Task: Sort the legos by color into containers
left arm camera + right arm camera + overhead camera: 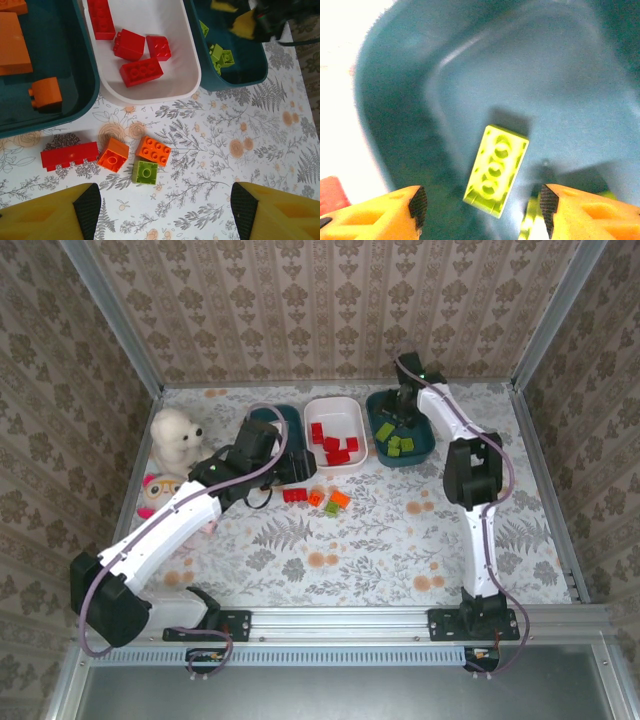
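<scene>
Four loose bricks: a red brick (69, 155), a sloped orange brick (113, 155), a flat orange brick (153, 150) and a green brick (145, 172) lie bunched on the table (240, 165), just near of the white tub (187, 75).
Left gripper (165, 215): jaws spread wide, grasping nothing. You have it hovering over the table, with the bunch between its fingers and a little to the far side.
Right gripper (482, 212): jaws also apart and empty, over the right teal tub (395, 100). A light green brick (496, 170) lies free on the tub floor between the fingers, apart from both.
Tubs: the left teal tub (85, 90) holds orange, the white tub red, the right teal tub green, so I judge that only the bunch remains.
Risk, crowding: the green brick appears to touch the flat orange brick, and the sloped orange brick sits just beside the red brick. If you close with jaws this wide, you will likely pinch or drag a neighbour and carry the wrong colour.
Risk, tub wall: the bunch lies near the near walls of the left teal tub and the white tub. If you descend too far forward, a finger could clip a rim and shove a tub.
Risk, arms: a drop into the white tub while the right gripper hangs next door could bring the two together.
</scene>
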Robot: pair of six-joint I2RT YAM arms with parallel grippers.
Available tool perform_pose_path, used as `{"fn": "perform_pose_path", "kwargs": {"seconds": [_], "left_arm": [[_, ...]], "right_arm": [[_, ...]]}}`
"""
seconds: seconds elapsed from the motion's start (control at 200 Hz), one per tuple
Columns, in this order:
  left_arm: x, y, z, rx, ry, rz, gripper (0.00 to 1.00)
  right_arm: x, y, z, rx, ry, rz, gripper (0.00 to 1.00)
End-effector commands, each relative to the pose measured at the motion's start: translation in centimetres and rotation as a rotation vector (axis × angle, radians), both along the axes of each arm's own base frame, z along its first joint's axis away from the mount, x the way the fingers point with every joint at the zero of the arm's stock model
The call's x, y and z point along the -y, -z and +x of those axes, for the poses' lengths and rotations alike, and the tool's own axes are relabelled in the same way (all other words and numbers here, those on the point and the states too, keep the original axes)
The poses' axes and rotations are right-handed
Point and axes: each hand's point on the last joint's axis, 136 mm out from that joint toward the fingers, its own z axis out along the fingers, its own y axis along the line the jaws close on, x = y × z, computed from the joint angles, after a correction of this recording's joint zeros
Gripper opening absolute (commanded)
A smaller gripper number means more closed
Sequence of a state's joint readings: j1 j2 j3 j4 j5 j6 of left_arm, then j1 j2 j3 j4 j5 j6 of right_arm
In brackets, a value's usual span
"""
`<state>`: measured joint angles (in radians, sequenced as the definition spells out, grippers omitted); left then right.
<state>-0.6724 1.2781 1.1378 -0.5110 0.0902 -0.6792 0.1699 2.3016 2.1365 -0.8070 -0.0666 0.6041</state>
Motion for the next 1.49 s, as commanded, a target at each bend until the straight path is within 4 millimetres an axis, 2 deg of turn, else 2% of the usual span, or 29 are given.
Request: {"fn": "perform_pose_path", "kwargs": {"seconds": [0.0, 0.095, 0.185, 0.32, 0.345, 0.51, 0.605, 0.715, 0.81, 0.91, 1.085, 1.335, 1.49], "left_arm": [[1.0, 0.0, 0.0, 0.0, 0.053, 0.038, 0.73], [2.6, 1.3, 0.1, -0.023, 0.111, 0.065, 0.73], [4.5, 3.2, 0.2, -0.044, 0.195, 0.126, 0.74], [7.1, 6.4, 0.3, -0.068, 0.336, 0.266, 0.8], [7.5, 7.0, 0.3, -0.078, 0.356, 0.293, 0.81], [8.6, 11.4, 1.4, -0.14, 0.433, 0.431, 0.88], [8.9, 13.4, 1.7, -0.179, 0.459, 0.484, 0.88], [9.0, 15.4, 1.9, -0.217, 0.478, 0.53, 0.88], [9.0, 16.4, 2.1, -0.228, 0.491, 0.566, 0.89], [9.0, 17.3, 2.1, -0.249, 0.497, 0.595, 0.89], [9.1, 18.8, 1.7, -0.272, 0.504, 0.618, 0.87], [10.1, 20.2, 0.3, -0.291, 0.538, 0.644, 0.77], [10.1, 20.7, 0.0, -0.29, 0.527, 0.672, 0.64]], "right_arm": [[0.5, -11.1, -1.7, 0.238, 0.0, -0.001, 0.64], [-0.8, -14.5, -4.8, 0.348, -0.049, 0.04, 0.66], [-1.9, -15.6, -8.9, 0.397, -0.094, 0.076, 0.7], [-2.6, -13.7, -16.4, 0.354, -0.133, 0.145, 0.78], [-2.7, -14.0, -18.1, 0.364, -0.151, 0.156, 0.81], [-3.6, -12.6, -27.2, 0.331, -0.238, 0.305, 0.92], [-3.4, -12.2, -31.5, 0.305, -0.252, 0.376, 0.98], [-2.5, -12.4, -35.1, 0.295, -0.242, 0.404, 1.0], [-1.6, -12.6, -36.8, 0.291, -0.216, 0.397, 1.0], [-1.2, -12.7, -37.4, 0.29, -0.194, 0.395, 1.0], [-1.1, -13.0, -37.0, 0.294, -0.186, 0.393, 1.0], [-1.4, -12.7, -36.3, 0.274, -0.195, 0.38, 1.0], [-1.7, -12.6, -35.8, 0.271, -0.2, 0.383, 1.0]]}}
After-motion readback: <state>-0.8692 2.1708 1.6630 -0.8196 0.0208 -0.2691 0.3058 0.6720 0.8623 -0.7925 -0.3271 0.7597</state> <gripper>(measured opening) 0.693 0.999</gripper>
